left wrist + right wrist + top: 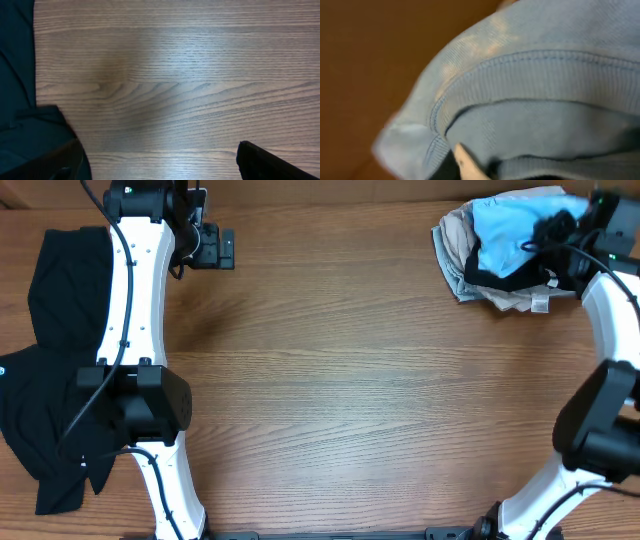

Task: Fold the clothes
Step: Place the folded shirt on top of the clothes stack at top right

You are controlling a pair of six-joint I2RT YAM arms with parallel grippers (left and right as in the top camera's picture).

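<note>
A light blue T-shirt lies crumpled on a pile at the table's far right. My right gripper is raised over the pile with the shirt's fabric at its fingers. The right wrist view is filled with the shirt's blue ribbed hem, and a fingertip shows at the bottom; the fingers are nearly closed and opening. A large plain black garment lies spread along the left edge and shows at the left of the left wrist view. My left gripper is open and empty over bare wood at the far left, just right of the black garment.
The pile also holds a beige garment and a dark cloth with a white tag. The wooden table stretches between the two arms.
</note>
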